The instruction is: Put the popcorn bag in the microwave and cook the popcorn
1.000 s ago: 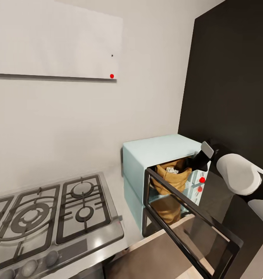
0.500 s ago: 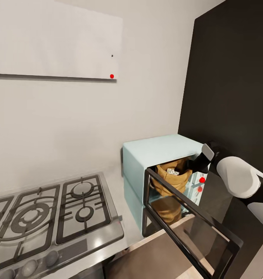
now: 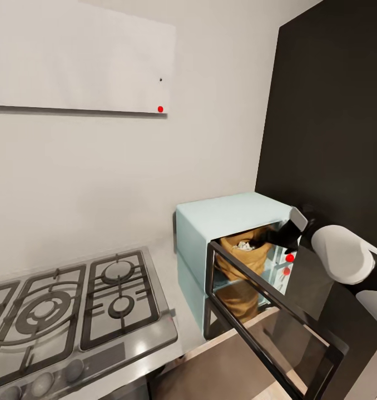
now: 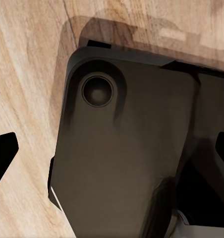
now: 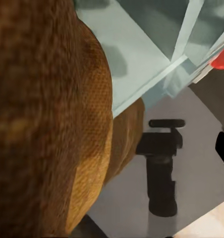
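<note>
The popcorn bag (image 3: pixel 243 256) sits in the open mouth of the microwave (image 3: pixel 222 219), behind the glass door (image 3: pixel 266 316) swung open sideways, with the popcorn (image 3: pixel 244 244) heaped whitish at its rolled rim. I judge the sack soft, light and coarse-woven: it should not slip, but it will sag and could spill if tipped, so the rolled rim or upper wall is the place to hold. My right gripper (image 3: pixel 277 238) reaches in against the bag's side nearest the microwave's knobs. In my right wrist view burlap presses close, but my gripper is open beside the bag, not gripping it. My left gripper's state I cannot tell.
</note>
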Controlling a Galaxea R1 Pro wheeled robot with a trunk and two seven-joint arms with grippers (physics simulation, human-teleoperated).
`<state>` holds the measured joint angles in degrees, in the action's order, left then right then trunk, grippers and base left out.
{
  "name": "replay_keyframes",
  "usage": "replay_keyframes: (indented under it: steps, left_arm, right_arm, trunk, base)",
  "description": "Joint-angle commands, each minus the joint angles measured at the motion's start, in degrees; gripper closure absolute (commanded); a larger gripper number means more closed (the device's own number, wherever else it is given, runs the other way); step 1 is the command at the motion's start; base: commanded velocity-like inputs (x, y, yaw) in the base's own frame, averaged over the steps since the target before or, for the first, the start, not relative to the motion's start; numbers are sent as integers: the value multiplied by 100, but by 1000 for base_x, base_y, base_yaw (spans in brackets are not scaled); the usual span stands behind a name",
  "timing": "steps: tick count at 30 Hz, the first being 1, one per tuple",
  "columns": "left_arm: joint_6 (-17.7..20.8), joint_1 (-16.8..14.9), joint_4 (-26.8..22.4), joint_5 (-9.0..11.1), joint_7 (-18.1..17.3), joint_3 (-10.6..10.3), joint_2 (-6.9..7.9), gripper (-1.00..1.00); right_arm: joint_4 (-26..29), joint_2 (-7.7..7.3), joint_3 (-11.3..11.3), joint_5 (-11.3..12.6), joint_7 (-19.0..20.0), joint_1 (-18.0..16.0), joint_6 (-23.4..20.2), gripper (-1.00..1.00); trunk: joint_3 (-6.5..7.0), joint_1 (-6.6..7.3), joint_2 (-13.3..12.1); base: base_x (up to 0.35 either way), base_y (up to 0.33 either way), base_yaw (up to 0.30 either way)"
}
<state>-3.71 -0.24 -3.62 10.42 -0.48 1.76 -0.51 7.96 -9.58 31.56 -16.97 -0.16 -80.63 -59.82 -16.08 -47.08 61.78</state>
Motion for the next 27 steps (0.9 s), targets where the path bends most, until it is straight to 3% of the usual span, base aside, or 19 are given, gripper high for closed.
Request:
replay_keyframes:
  steps: [1,4,10,15,17,21,27]
  left_arm:
    - [-15,-3,2,31,-5,14,-1,-100]
    - [-15,-3,2,31,-5,16,-1,-100]
    - [-15,-3,0,31,-5,17,-1,-100]
    - [-15,-3,2,31,-5,17,-1,-100]
    - [-15,-3,0,31,-5,17,-1,-100]
    - [-15,-3,2,31,-5,17,-1,-100]
    - [-15,-3,2,31,-5,17,-1,-100]
  right_arm:
    - [30,-8,70,34,69,-5,-18,-100]
    - [71,-44,106,241,402,-5,-18,-100]
    - [101,-61,55,281,1360,-5,-18,-100]
    - [106,-74,29,290,1484,-5,-18,-100]
    - [108,-269,50,290,1541,-5,-18,-100]
    - [110,-489,66,290,1595,-5,-18,-100]
    - [119,-527,58,290,1598,-5,-18,-100]
  trunk:
    - [-7,0,5]
    - [-7,0,5]
    - [-7,0,5]
    - [-7,0,5]
    - [-7,0,5]
    - [-7,0,5]
    - [-7,0,5]
  base:
    - [0,0,0]
    - [0,0,0]
    - [0,0,0]
    - [0,0,0]
    - [0,0,0]
    - [0,0,0]
    - [0,0,0]
